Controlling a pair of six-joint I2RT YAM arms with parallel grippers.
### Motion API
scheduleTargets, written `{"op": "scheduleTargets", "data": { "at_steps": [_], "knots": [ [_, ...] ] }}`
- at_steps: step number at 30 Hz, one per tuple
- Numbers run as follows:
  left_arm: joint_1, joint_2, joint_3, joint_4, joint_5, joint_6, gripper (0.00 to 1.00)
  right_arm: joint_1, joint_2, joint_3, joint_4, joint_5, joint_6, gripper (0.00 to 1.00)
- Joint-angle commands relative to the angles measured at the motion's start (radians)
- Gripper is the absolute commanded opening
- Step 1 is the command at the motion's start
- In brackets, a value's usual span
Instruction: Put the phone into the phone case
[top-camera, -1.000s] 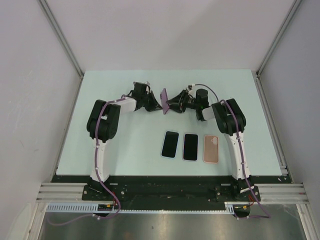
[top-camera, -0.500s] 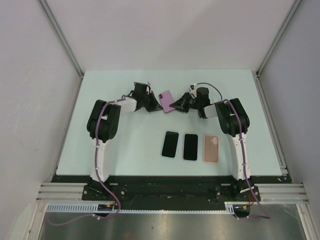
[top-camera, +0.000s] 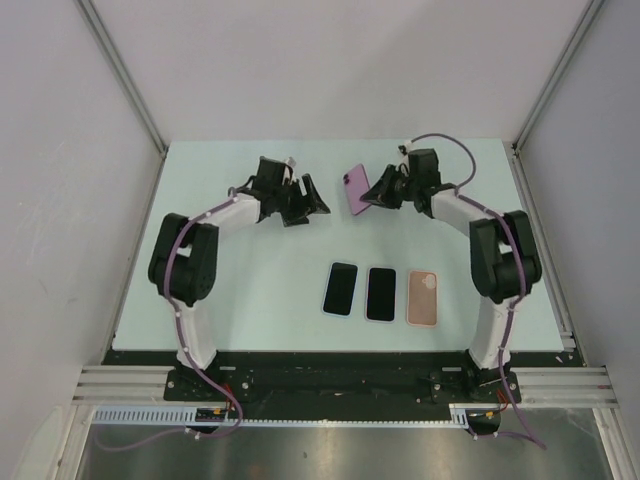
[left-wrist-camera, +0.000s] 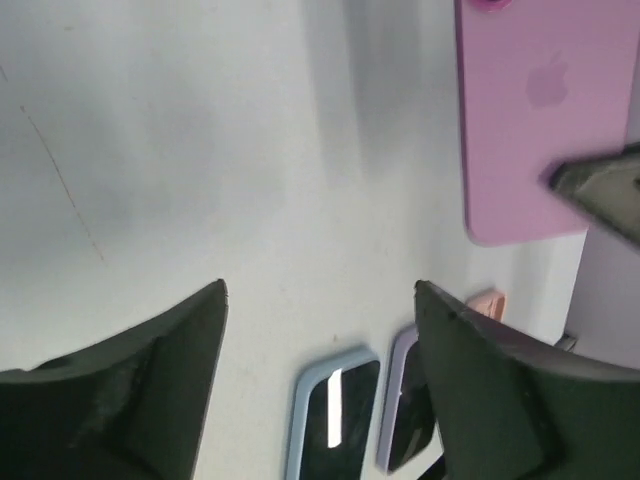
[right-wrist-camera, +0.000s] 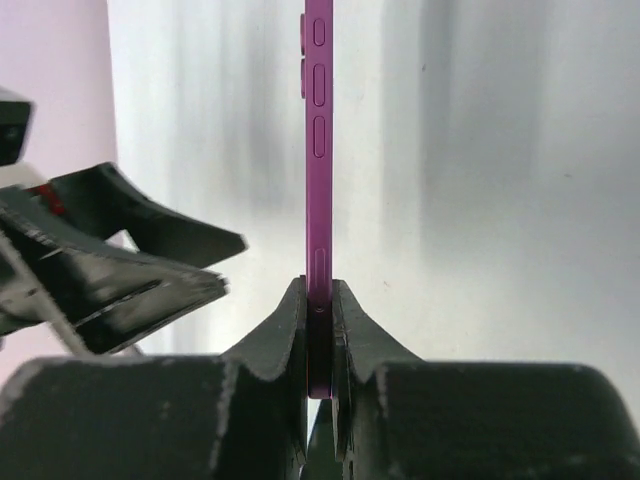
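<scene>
The right gripper (right-wrist-camera: 318, 300) has its two jaws squeezed tight on the thin edge of the purple phone (right-wrist-camera: 318, 150), so the phone stands on its side between them. The jaws pinch only one end of the phone, and most of it sticks out past them. The left gripper (left-wrist-camera: 320, 290) has its jaws spread apart with nothing in them. It hangs just to the left of the phone and does not touch it. Seen from the top, the phone looks lifted off the table (top-camera: 240, 290), over the far part and a little right of the middle. Nearer to the arms, three flat things lie in a row. There is a blue case (left-wrist-camera: 296, 420) with a dark phone in it, then a light purple case (left-wrist-camera: 390, 400) with a dark phone in it. Last, on the right, is a pink case (top-camera: 424, 297) that looks empty. I think the pink case is where the purple phone must go. The grip is small, so the phone could swing or slip out and fall on the table if the arm moves fast. The phone could also come down crooked and sit on the rim of the case and not pop in. Nothing holds the pink case down, so a push could slide it away or bump the case next to it.
</scene>
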Motion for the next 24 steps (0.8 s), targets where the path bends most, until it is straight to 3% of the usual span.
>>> {"op": "scheduleTargets", "data": {
  "at_steps": [1,4,9,11,17,24],
  "knots": [
    [-0.015,-0.206,-0.019,-0.063,0.035,0.080,0.87,0.016,-0.243,0.021,-0.312,0.242,-0.247,0.00],
    [-0.024,-0.293,-0.038,-0.120,0.023,0.116,0.92,0.075,-0.365,0.020,-0.506,0.456,-0.328,0.00],
    [-0.027,-0.395,-0.098,-0.142,0.126,0.133,0.94,0.198,-0.538,-0.049,-0.822,0.819,-0.329,0.00],
    [-0.027,-0.436,-0.127,-0.149,0.126,0.139,1.00,0.255,-0.627,-0.094,-0.919,0.879,-0.272,0.00],
    [-0.027,-0.525,-0.184,-0.159,0.169,0.168,1.00,0.430,-0.816,-0.213,-1.155,1.030,-0.085,0.00],
    [-0.026,-0.568,-0.225,-0.159,0.167,0.197,1.00,0.617,-0.824,-0.315,-1.292,1.131,0.133,0.00]
  ]
}}
